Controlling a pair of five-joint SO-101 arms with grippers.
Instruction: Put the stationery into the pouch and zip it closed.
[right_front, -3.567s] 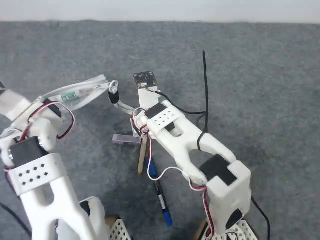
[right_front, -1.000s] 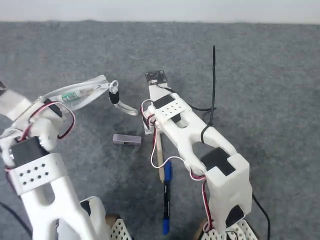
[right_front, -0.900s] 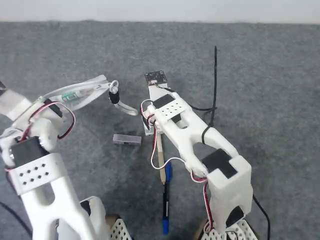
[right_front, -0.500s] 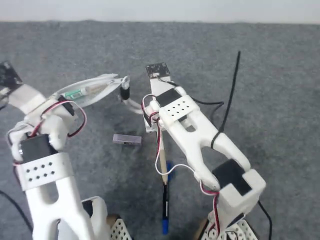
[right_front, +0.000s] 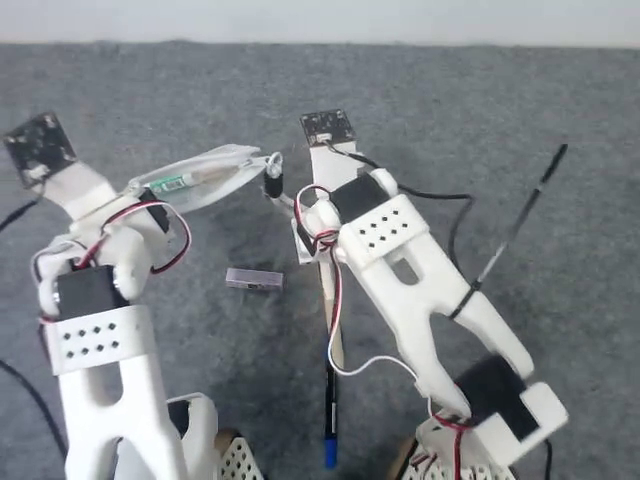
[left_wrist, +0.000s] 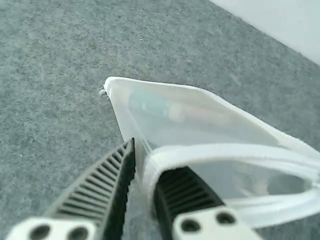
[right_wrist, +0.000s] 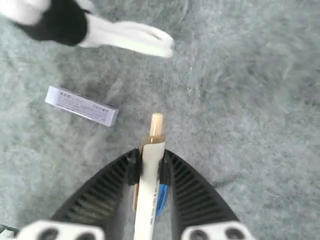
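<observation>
Pencil (right_wrist: 156, 125) along right gripper (right_wrist: 149, 155), blunt end (tan) toward pouch (right_front: 205, 176)

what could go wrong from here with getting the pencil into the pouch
1. The pouch hangs by one edge from the left end effector and its mouth looks nearly flat, so the pencil may jam against the rim.
2. The right end effector grips the pencil near one end; the long free tail could pivot or slip out.
3. That tail ends right by the pen and might drag it.
</observation>
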